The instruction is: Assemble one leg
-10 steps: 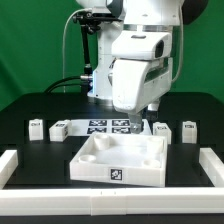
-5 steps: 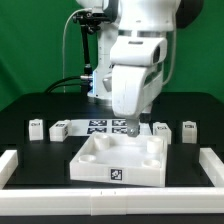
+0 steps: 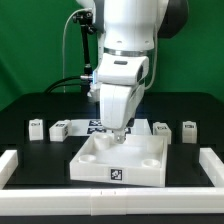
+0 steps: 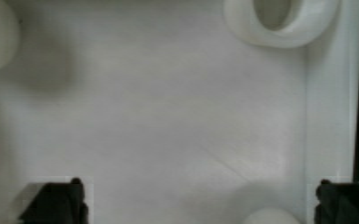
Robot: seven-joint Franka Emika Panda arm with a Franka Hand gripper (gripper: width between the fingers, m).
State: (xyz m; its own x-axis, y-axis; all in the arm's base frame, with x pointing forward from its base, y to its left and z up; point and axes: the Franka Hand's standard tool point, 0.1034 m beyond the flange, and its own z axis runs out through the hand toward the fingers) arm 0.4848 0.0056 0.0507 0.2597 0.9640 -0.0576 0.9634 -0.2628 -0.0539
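Note:
Several small white legs with tags stand in a row on the black table: two at the exterior view's left (image 3: 36,126) (image 3: 60,128) and two at the right (image 3: 160,129) (image 3: 189,130). The large white square panel (image 3: 150,163) lies in front of them. My gripper (image 3: 113,136) hangs just over the panel's back middle part, apart from every leg. In the wrist view the gripper (image 4: 202,205) is open and empty, its dark fingertips (image 4: 60,203) wide apart over the panel's flat white inside (image 4: 158,110). A round socket (image 4: 282,20) of the panel shows there.
The marker board (image 3: 92,126) lies behind the panel, partly hidden by the arm. A low white wall (image 3: 14,166) borders the table at the left, the right (image 3: 211,166) and the front. Cables hang at the back left (image 3: 68,60).
The arm has swung toward the exterior view's left and lower, from above the marker board to over the panel's back middle part. The legs and the panel have not moved.

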